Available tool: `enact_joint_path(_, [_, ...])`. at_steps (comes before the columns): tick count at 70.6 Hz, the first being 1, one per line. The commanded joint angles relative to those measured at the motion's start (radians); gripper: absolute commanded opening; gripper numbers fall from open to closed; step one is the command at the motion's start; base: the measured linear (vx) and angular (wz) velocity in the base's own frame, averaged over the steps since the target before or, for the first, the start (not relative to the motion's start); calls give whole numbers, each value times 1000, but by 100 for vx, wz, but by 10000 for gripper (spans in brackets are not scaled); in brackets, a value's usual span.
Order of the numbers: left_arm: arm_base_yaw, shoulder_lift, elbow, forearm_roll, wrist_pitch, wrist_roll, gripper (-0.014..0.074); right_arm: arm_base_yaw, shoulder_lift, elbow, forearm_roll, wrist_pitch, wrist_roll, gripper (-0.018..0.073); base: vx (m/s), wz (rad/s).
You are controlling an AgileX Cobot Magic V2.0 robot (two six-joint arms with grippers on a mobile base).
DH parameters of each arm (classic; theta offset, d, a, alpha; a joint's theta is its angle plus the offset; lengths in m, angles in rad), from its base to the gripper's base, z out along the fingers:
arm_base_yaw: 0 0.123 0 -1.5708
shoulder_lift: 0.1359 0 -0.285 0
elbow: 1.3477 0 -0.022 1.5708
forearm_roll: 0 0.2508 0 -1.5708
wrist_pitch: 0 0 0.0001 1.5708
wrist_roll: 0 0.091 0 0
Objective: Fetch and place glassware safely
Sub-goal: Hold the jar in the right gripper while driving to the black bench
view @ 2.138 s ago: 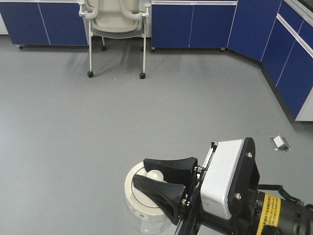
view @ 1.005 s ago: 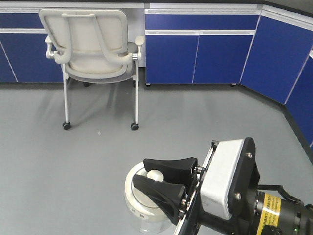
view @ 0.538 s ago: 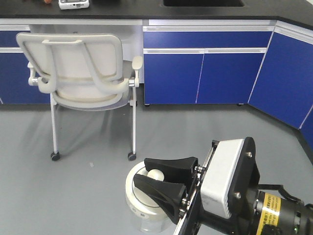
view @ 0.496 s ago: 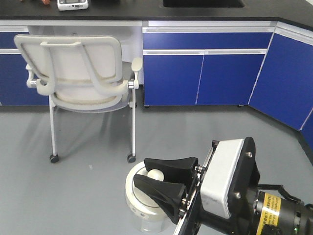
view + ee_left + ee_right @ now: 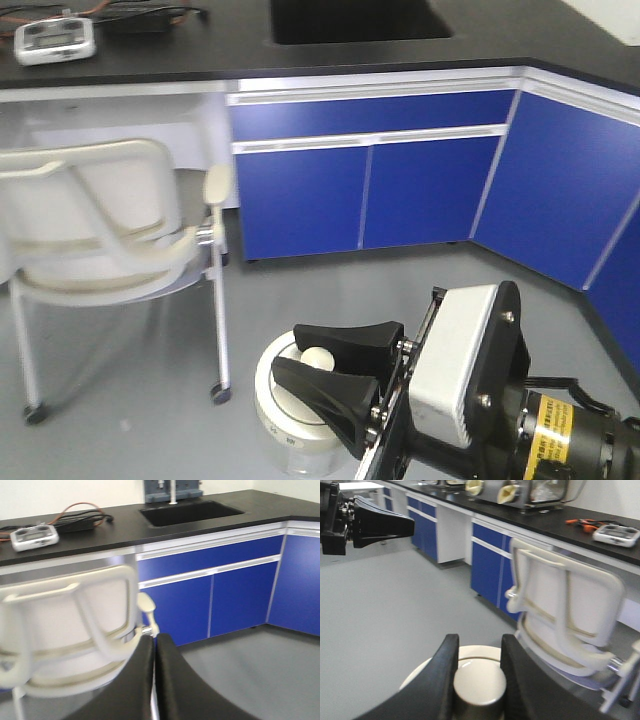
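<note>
Right gripper (image 5: 298, 352) is clamped on the round knob (image 5: 479, 684) of the cream-white lid (image 5: 268, 400), one black finger on each side of it. In the right wrist view the knob fills the gap between the two fingers (image 5: 440, 680). The lid sits on a squat glass jar (image 5: 285, 458). Its clear wall shows just under the lid's rim at the bottom of the front view, and small marks dot that rim. Grey floor (image 5: 330, 290) lies behind the jar.

Left gripper (image 5: 154, 644) has its two black fingers pressed together, with only a thin pale seam between them and nothing held. It also shows at the top left of the right wrist view as a single dark wedge, well apart from the jar.

Beyond the jar stands a cream-white chair on casters (image 5: 90, 230), blurred in all three views. One of its casters sits just left of the lid in the front view. Behind the chair runs a row of blue cabinets (image 5: 370, 190) under a black counter (image 5: 200, 50) with a sunken sink (image 5: 355, 20). On the counter lies a small white device with a screen (image 5: 55, 40) (too small to read) beside dark cables (image 5: 80, 520).
</note>
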Motion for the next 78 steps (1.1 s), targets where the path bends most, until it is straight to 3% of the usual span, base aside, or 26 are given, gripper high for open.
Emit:
enact_joint_path(1, [-7, 6, -26, -9, -71, -5, -7, 1, -24, -29, 13, -96, -3, -3, 27, -46])
enact_joint_path(78, [-7, 6, -26, -9, -71, -5, -7, 1, -24, -29, 12, -96, -3, -3, 17, -83])
